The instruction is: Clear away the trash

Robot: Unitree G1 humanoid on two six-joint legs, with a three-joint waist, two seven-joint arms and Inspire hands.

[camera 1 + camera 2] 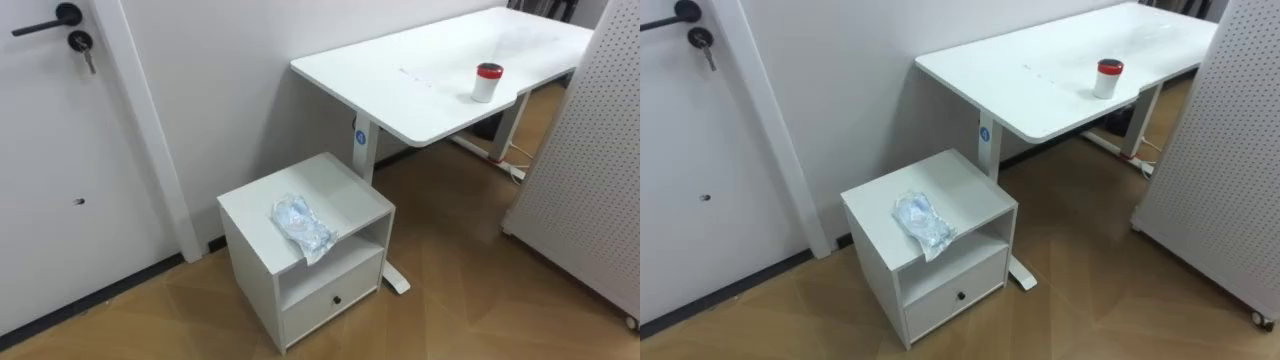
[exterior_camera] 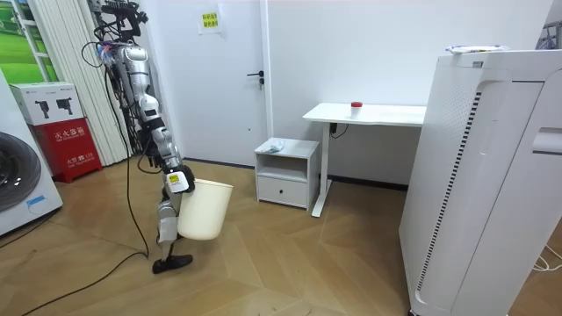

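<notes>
- The fingers of the hand [image 2: 180, 182] at the bin's rim are too small in the room view to read, so I cannot tell whether they are spread or curled. By the set of the body I take it for the right hand.
- The pale bin [image 2: 206, 215] hangs from that hand, low beside the leg, rim upward and slightly tilted. It is probably carried this way so its mouth is ready to take whatever is picked up.
- The robot stands on the wooden floor well apart from the cabinet [image 1: 338, 186], on its door side and facing it.
- The garbage [image 1: 303, 226], a crumpled clear plastic wrapper, lies on the cabinet's top, well apart from the fingers with open floor between.
- It sits toward the cabinet's front edge, and one end droops just over that edge above the open shelf [image 1: 330, 268]. The drawer [image 1: 335, 300] is below the shelf. Nothing else lies on the cabinet top, so a reach from above or from the front looks unobstructed.
- Just beside the cabinet, on the side away from the door [image 1: 60, 150], stands the white surface [image 1: 420, 95]. It carries a red-lidded can [image 1: 487, 82] far from the cabinet.
- Judged from this, the step in hand is the approach, and the pick is not yet begun.
</notes>
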